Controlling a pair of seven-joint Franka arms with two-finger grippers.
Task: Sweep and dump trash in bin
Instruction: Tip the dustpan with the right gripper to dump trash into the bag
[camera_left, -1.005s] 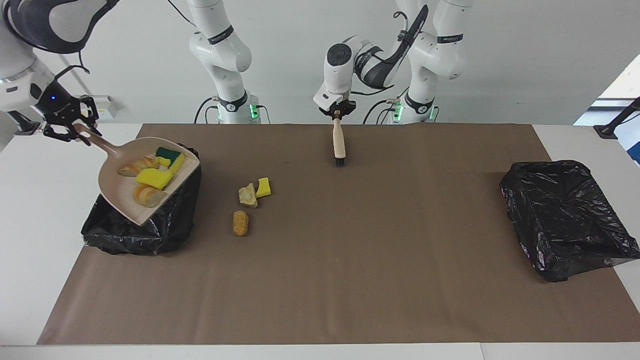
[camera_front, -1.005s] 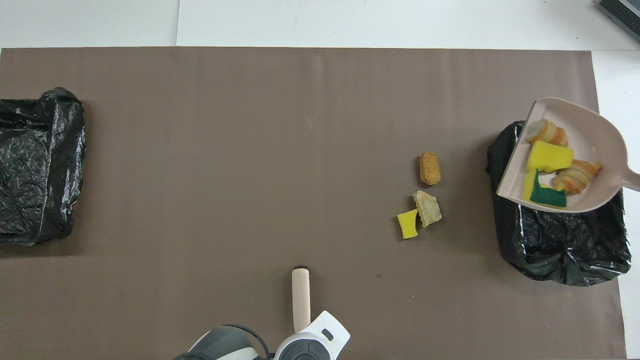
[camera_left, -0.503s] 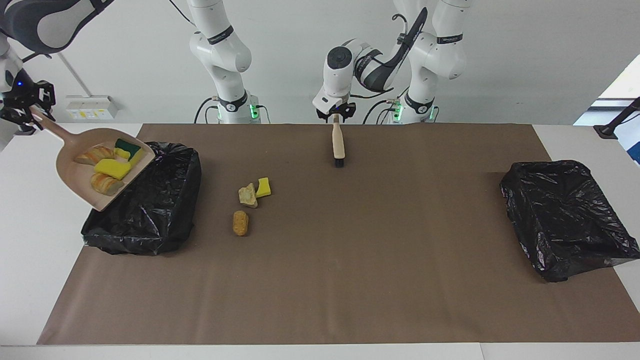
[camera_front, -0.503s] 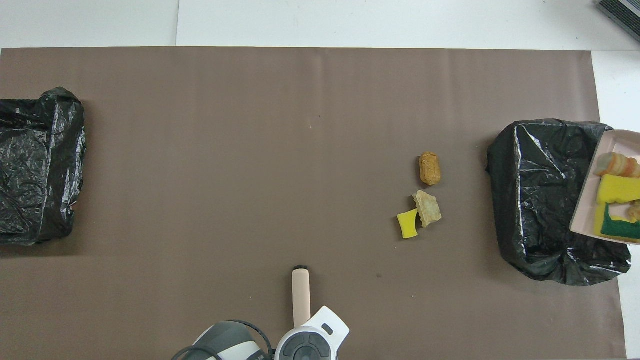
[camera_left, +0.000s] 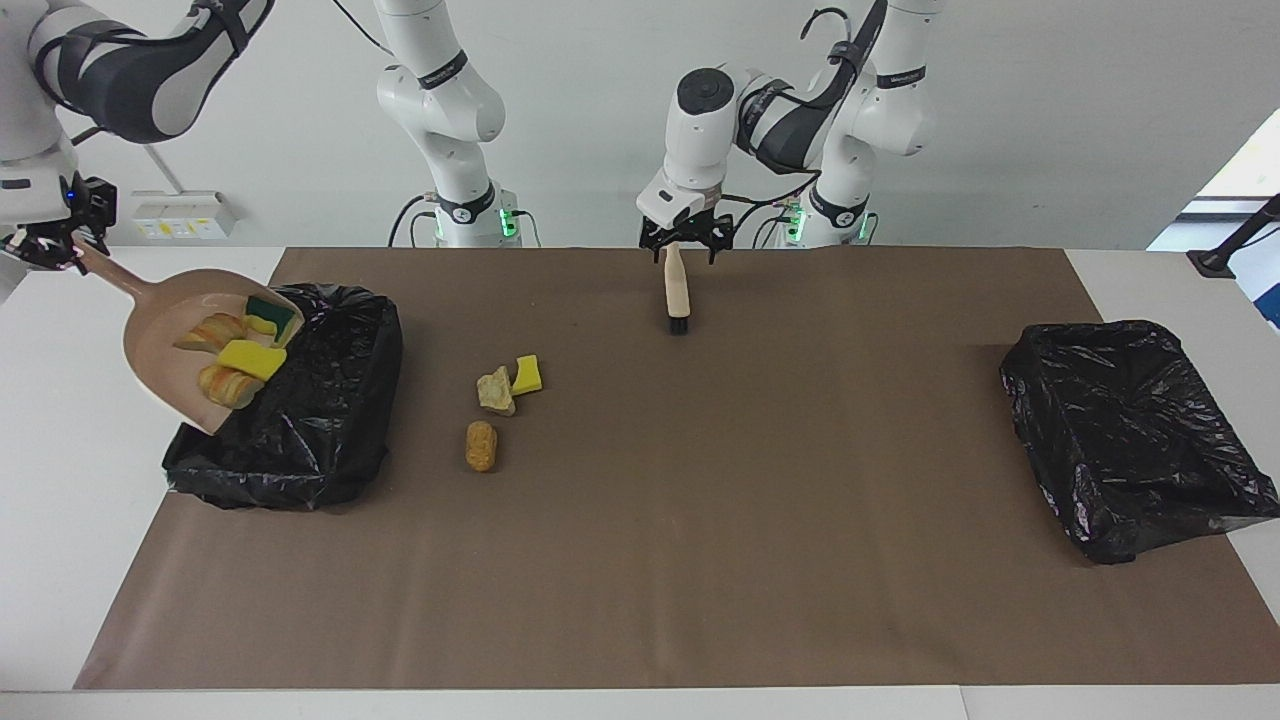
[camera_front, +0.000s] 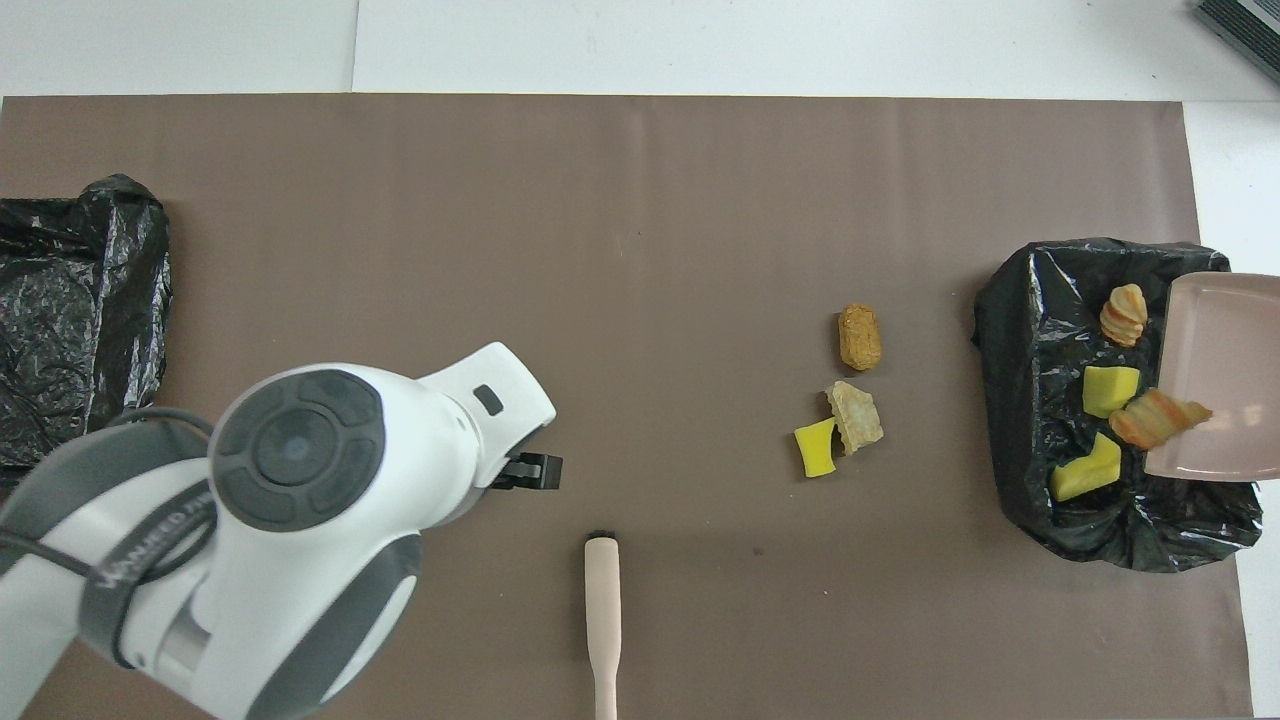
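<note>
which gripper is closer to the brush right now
Left. The left gripper hangs open high above the table, to the left of the brush; the right gripper holds the dustpan over the bin.

Seven pieces of trash counted: three loose on one brown mat (camera_left: 700, 550), namely one yellow sponge bit (camera_left: 527, 374), one beige rocky chunk (camera_left: 495, 391) and one golden-brown lump (camera_left: 481, 445). Four more at the bin's mouth: two striped bread lumps (camera_front: 1124, 314) (camera_front: 1155, 418) and two yellow sponge pieces (camera_front: 1110, 390) (camera_front: 1085, 478). Two black-bagged bins (camera_left: 290, 450) (camera_left: 1130, 440), one dustpan (camera_left: 160, 340), one brush (camera_left: 677, 290), and two arms with one gripper apiece, left gripper (camera_left: 686, 243) and right gripper (camera_left: 55, 250).
</note>
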